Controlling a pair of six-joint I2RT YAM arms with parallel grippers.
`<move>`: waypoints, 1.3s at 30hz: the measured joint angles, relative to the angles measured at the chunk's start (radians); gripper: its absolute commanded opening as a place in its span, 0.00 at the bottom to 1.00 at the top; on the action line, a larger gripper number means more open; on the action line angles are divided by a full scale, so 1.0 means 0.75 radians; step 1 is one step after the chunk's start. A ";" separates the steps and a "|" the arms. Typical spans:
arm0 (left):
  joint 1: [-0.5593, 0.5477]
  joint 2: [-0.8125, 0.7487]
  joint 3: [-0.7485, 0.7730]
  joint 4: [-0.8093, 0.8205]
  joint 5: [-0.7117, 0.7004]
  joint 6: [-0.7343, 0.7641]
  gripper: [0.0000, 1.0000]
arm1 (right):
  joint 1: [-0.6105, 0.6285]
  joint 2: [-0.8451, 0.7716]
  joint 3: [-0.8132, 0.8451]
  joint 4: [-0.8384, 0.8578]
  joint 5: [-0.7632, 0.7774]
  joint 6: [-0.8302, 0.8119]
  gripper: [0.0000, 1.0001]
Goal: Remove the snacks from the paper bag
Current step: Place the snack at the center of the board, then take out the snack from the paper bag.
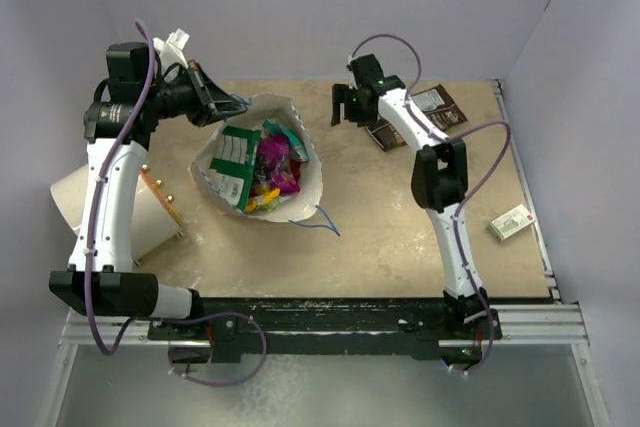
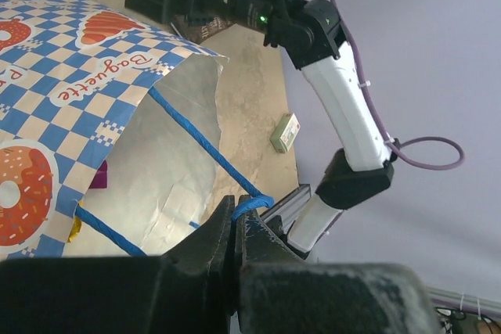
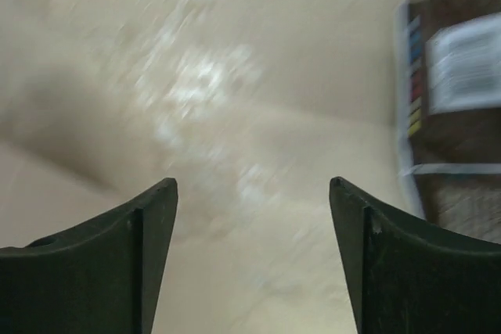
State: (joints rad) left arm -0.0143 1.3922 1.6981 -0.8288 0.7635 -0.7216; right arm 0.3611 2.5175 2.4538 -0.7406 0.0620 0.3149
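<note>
Left of the paper bag (image 1: pixel 305 190) sits a white-and-tan drum (image 1: pixel 95 209). At the bag's far-left rim the left gripper (image 2: pixel 236 220) has its jaws pressed together on a blue cord handle (image 2: pixel 252 204). The bag lies open on the table (image 1: pixel 400 217) with the snacks (image 1: pixel 262 159) inside (green-and-white, purple and yellow packets show). Just right of the bag hangs the right gripper (image 3: pixel 252 193), jaws spread and holding nothing. Farther right lie dark brown packets (image 1: pixel 437 107), then a small white-green box (image 1: pixel 511 222).

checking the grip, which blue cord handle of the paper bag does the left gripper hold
The far-rim blue cord handle, pinched in the left gripper; the other handle hangs loose from the near rim.
</note>
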 measured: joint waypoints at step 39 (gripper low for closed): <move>0.000 -0.180 -0.244 0.246 0.096 -0.125 0.00 | 0.629 -1.764 -1.700 0.835 -0.441 0.336 0.81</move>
State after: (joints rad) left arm -0.0143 1.2572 1.5150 -0.6445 0.8352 -0.8154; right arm 0.8330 1.1946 1.1786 -0.1143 -0.2691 0.5671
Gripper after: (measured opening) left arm 0.009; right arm 0.824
